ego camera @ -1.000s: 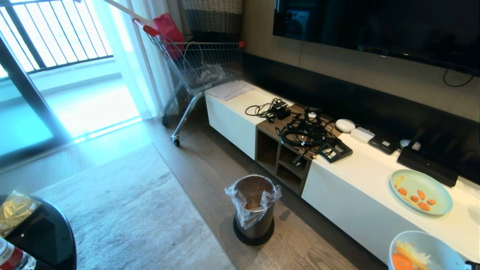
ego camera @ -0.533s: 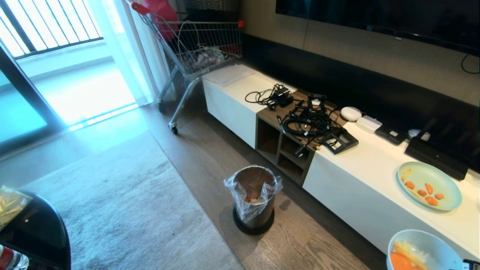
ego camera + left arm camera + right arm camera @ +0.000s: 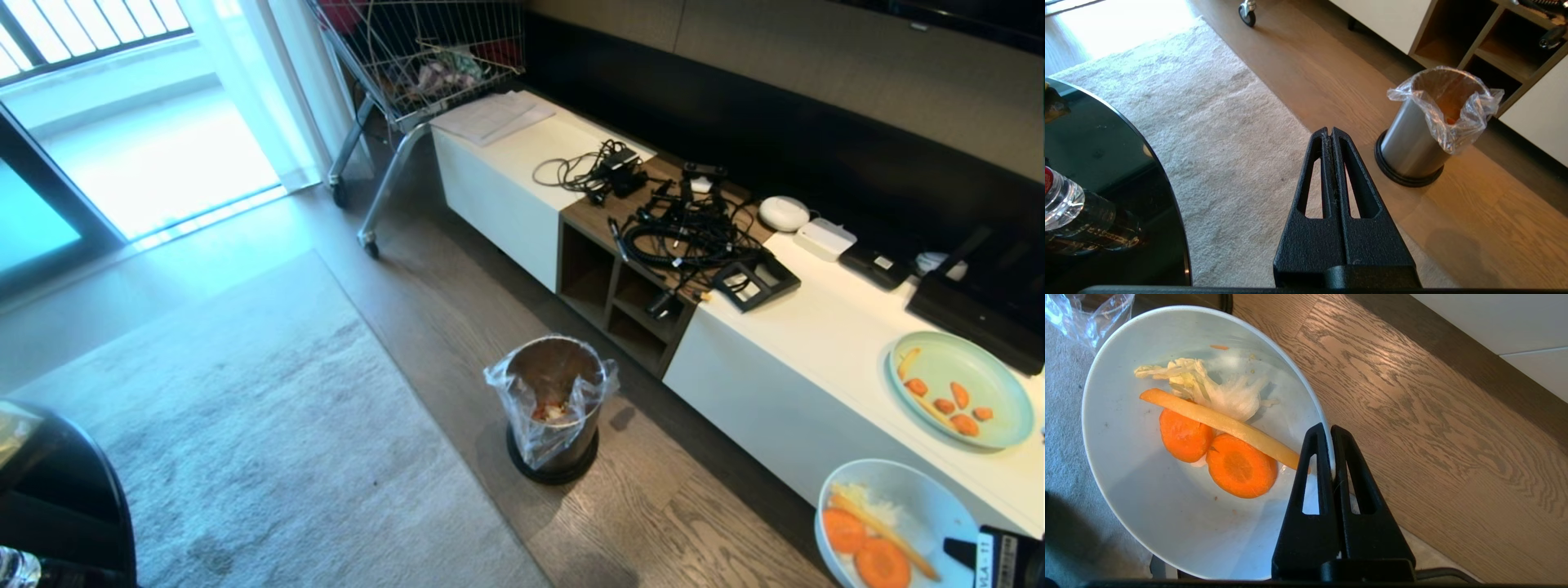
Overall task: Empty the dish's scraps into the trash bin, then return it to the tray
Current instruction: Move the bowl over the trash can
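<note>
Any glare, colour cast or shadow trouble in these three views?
Head view: window light washes out the floor at upper left, with a bluish cast. Left wrist view: bright patch at the rug's far end. Right wrist view: unevenly lit, with some shadows; scraps in the dish read clearly.

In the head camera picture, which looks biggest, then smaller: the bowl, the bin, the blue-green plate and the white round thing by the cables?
1. Bowl, though it sits nearest the camera and is cut off by the edge, so that is unsure.
2. Plate and bin look about alike.
3. White round thing, smallest.

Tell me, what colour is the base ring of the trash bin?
Black, under the steel trash bin; the left wrist view shows it best.
</note>
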Motion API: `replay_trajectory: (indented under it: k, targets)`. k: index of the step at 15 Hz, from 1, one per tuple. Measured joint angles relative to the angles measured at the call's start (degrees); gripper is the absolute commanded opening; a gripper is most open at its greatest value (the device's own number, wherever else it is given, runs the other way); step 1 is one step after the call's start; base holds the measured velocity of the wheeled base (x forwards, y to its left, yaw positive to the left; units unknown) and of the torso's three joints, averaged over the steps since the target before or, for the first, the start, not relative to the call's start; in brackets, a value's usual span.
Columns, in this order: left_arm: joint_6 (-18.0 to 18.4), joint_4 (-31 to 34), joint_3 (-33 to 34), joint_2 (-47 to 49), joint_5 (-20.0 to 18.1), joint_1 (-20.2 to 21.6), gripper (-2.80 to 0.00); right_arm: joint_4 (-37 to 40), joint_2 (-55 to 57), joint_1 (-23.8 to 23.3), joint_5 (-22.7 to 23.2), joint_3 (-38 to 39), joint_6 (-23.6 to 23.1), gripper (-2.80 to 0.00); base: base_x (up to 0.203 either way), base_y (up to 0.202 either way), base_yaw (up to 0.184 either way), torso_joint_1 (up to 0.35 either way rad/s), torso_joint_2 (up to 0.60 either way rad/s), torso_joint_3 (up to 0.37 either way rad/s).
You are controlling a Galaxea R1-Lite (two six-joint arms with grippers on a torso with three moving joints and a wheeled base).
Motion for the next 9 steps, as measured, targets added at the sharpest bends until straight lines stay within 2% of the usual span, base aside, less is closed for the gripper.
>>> replay_trajectory:
  k: [2,9]
  targets:
    - [-0.02,0.0,0.0,0.0,0.02,0.0,-2.8,-2.17,2.1,-0.06,0.09,-1.0,-0.28,-2.8,0.0,0.0,0.0,0.002,0.0,-0.199]
    - [-0.02,-0.01,0.0,0.0,0.02,0.0,-2.8,-2.68,8.24,-0.17,0.0,-5.43,-0.39,-2.8,0.0,0.0,0.0,0.005,0.0,-0.196]
